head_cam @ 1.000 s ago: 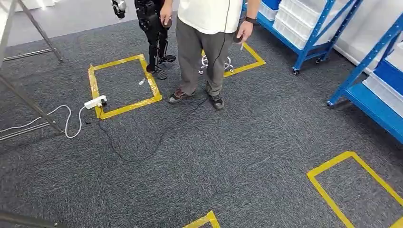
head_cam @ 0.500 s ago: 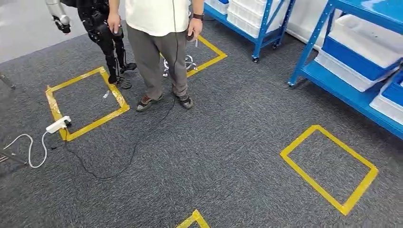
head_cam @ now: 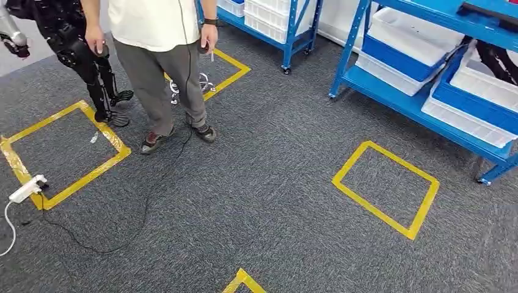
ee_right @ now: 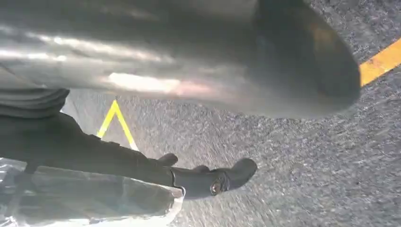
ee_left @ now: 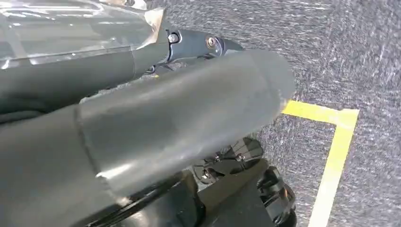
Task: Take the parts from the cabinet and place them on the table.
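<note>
Blurred grey left robot hand and right robot hand: grasp state unreadable.

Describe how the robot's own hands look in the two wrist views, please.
The left hand has a thick, smooth grey thumb with a rounded tip and darker fingers with small metal screws. Clear glossy plastic film lies beside it. The right hand looks the same: a blurred grey thumb, a dark finger with a screw, and film.

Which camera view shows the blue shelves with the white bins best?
The head view: the blue shelves stand at the upper right with white bins on them. The two wrist views look at grey carpet and yellow tape, not shelves.
</note>
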{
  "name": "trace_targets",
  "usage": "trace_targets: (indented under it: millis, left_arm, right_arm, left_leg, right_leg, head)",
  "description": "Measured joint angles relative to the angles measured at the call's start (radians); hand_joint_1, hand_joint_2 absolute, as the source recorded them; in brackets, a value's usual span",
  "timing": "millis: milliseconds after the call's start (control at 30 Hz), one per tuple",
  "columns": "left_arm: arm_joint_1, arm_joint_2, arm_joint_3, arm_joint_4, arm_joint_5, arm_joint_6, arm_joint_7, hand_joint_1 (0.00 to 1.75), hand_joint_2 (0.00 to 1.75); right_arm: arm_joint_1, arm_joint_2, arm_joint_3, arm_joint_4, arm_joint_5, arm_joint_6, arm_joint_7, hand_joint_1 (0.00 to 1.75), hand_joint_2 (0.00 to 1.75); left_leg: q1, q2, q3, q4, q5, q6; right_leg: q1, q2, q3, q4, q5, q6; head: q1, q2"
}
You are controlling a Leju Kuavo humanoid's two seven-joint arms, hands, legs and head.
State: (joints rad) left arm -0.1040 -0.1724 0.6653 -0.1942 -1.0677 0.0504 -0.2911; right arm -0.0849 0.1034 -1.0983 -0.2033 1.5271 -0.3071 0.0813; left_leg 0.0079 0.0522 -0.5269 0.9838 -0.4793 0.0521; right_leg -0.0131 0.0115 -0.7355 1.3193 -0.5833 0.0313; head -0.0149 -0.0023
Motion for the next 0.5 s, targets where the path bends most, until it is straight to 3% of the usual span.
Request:
trace_targets:
  millis: [33,67,100,133,167,200,267,300,333,367,400,433,467,500]
  left_arm:
    - [-0.001,0.000,0.000,0.000,0.000,0.000,0.000,0.00,0.00]
    - [-0.001,0.000,0.000,0.000,-0.001,0.000,0.000,0.00,0.00]
    - [-0.001,0.000,0.000,0.000,-0.002,0.000,0.000,0.00,0.00]
    - [-0.001,0.000,0.000,0.000,-0.002,-0.001,0.000,0.00,0.00]
    - [-0.002,0.000,0.000,0.000,-0.002,-0.002,0.000,0.00,0.00]
    - [-0.002,0.000,0.000,0.000,-0.002,-0.002,0.000,0.00,0.00]
    - [-0.008,0.000,0.000,0.000,-0.002,-0.002,0.001,0.00,0.00]
    - [-0.011,-0.001,0.000,0.000,-0.002,-0.002,0.001,0.00,0.00]
    - [-0.014,-0.001,-0.001,0.000,-0.002,-0.002,0.001,0.00,0.00]
    - [-0.014,-0.001,0.000,0.000,-0.002,-0.004,0.001,0.00,0.00]
    - [-0.013,-0.002,0.000,0.000,-0.002,-0.005,0.002,0.00,0.00]
    - [-0.013,-0.002,0.000,0.000,-0.002,-0.005,0.002,0.00,0.00]
    - [-0.010,-0.002,0.000,0.000,-0.003,-0.006,0.003,0.00,0.00]
    - [-0.008,-0.002,0.000,0.000,-0.003,-0.006,0.003,0.00,0.00]
  right_arm:
    - [0.001,0.000,0.000,0.000,0.000,0.001,0.001,0.00,0.00]
    - [0.002,-0.002,0.000,0.000,-0.001,0.002,0.003,0.00,0.00]
    - [0.000,-0.004,0.000,0.000,-0.001,0.002,0.003,0.00,0.00]
    - [-0.002,-0.005,0.000,0.000,-0.001,0.002,0.003,0.00,0.00]
    - [-0.005,-0.004,0.000,0.000,-0.001,0.003,0.003,0.00,0.00]
    - [-0.007,-0.005,0.000,0.000,0.000,0.004,0.003,0.00,0.00]
    - [-0.003,-0.005,0.000,0.000,0.000,0.004,0.005,0.00,0.00]
    - [-0.002,-0.006,0.000,0.000,0.000,0.004,0.006,0.00,0.00]
    - [-0.002,-0.005,0.000,0.000,-0.001,0.004,0.008,0.00,0.00]
    - [-0.003,-0.005,0.000,0.000,-0.002,0.004,0.009,0.00,0.00]
    - [-0.005,-0.006,0.000,0.000,-0.002,0.004,0.009,0.00,0.00]
    - [-0.007,-0.005,0.000,0.000,-0.002,0.004,0.009,0.00,0.00]
    - [-0.007,-0.005,0.000,0.000,-0.002,0.004,0.009,0.00,0.00]
    - [-0.006,-0.005,0.000,0.000,-0.002,0.004,0.009,0.00,0.00]
  left_leg:
    - [0.000,0.012,0.000,0.000,-0.001,-0.001]
    - [0.001,0.025,0.001,0.000,-0.002,-0.003]
    - [0.001,0.038,0.005,0.000,-0.004,-0.006]
    - [0.000,0.050,0.009,0.002,-0.007,-0.011]
    - [-0.011,0.059,0.012,0.004,-0.015,-0.021]
    - [-0.011,0.070,0.015,0.004,-0.017,-0.027]
    - [-0.008,0.092,0.025,0.002,-0.021,-0.035]
    - [-0.007,0.105,0.029,0.002,-0.026,-0.043]
    - [0.003,0.074,0.027,0.017,-0.037,-0.051]
    - [0.005,0.013,0.009,0.063,-0.074,-0.054]
    - [0.007,-0.024,-0.023,0.137,-0.120,-0.056]
    - [0.007,-0.043,-0.066,0.227,-0.164,-0.059]
    - [0.007,-0.051,-0.104,0.304,-0.191,-0.060]
    - [0.007,-0.053,-0.122,0.333,-0.188,-0.060]
  right_leg:
    - [0.000,-0.003,0.022,-0.035,0.016,0.008]
    - [-0.002,-0.012,0.068,-0.114,0.046,0.018]
    - [-0.004,-0.034,0.128,-0.219,0.079,0.025]
    - [-0.004,-0.079,0.178,-0.304,0.099,0.027]
    - [0.005,-0.117,0.184,-0.323,0.109,0.013]
    - [0.007,-0.098,0.186,-0.323,0.113,0.001]
    - [0.010,-0.073,0.174,-0.321,0.112,-0.009]
    - [0.003,-0.058,0.181,-0.325,0.115,-0.019]
    - [-0.013,-0.044,0.190,-0.328,0.119,-0.025]
    - [-0.012,-0.033,0.188,-0.327,0.122,-0.033]
    - [-0.011,-0.022,0.186,-0.327,0.123,-0.041]
    - [-0.010,-0.006,0.184,-0.327,0.124,-0.042]
    - [-0.008,0.012,0.183,-0.327,0.125,-0.043]
    - [-0.006,0.027,0.183,-0.327,0.125,-0.044]
  head:
    - [0.000,0.000]
    - [0.001,0.000]
    - [0.000,0.000]
    - [0.001,0.000]
    - [0.002,0.000]
    - [-0.002,0.000]
    - [-0.003,0.000]
    - [-0.004,0.000]
    - [-0.004,0.000]
    - [-0.008,0.000]
    - [-0.011,0.000]
    - [-0.010,0.000]
    - [-0.011,0.000]
    - [-0.010,0.000]
